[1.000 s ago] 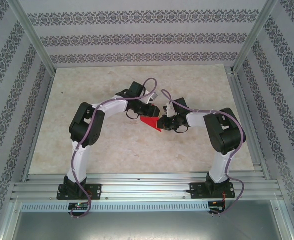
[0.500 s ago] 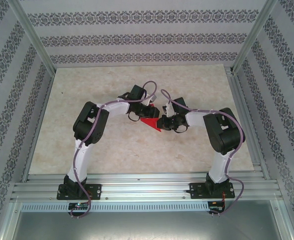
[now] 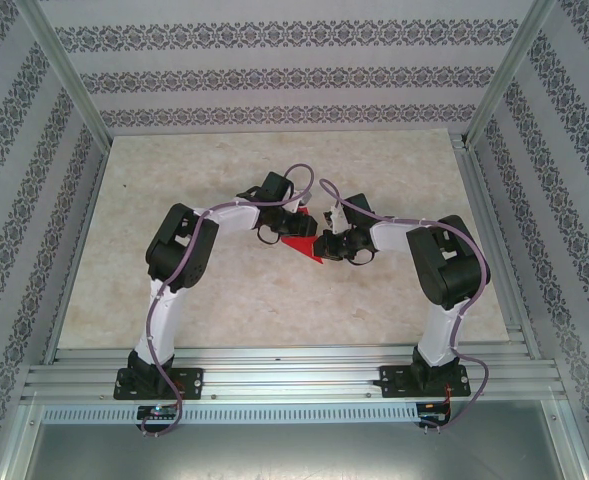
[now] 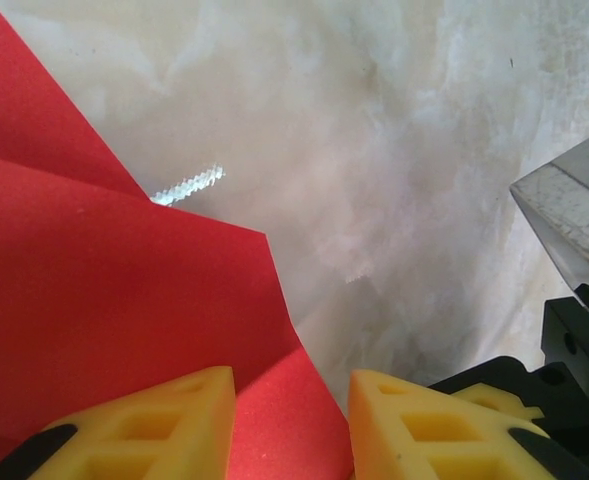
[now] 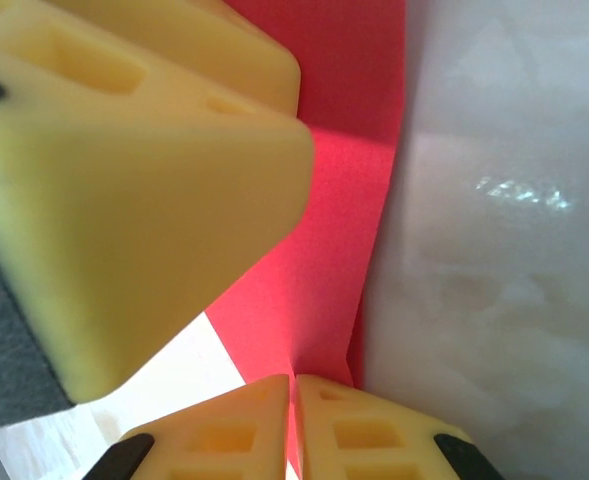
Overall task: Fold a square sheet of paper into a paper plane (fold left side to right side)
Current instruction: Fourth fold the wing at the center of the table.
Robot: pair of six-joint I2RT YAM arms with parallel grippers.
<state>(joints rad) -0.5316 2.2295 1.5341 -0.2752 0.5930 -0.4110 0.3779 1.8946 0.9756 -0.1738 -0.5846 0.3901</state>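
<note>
The red sheet of paper (image 3: 299, 245), folded into a pointed, layered shape, is held between my two grippers at the middle of the table. My right gripper (image 5: 294, 420) is shut on one edge of the paper (image 5: 324, 270), which is pinched thin between its yellow pads. My left gripper (image 4: 292, 420) stands open, and a red flap (image 4: 124, 290) lies in the gap between its fingers without showing contact. In the top view the left gripper (image 3: 294, 224) and the right gripper (image 3: 324, 244) nearly touch. The left gripper's big yellow fingers (image 5: 124, 150) loom close in the right wrist view.
The pale marbled tabletop (image 3: 224, 300) lies open all around the paper. A small screw-like glint (image 4: 187, 185) shows on the table just beyond the red flap. Aluminium frame rails (image 3: 294, 372) run along the near edge, and patterned walls close off the other sides.
The left arm has moved slightly right, bringing its gripper closer over the paper, and its jaws have narrowed a little. The right arm and its hold on the paper are unchanged.
</note>
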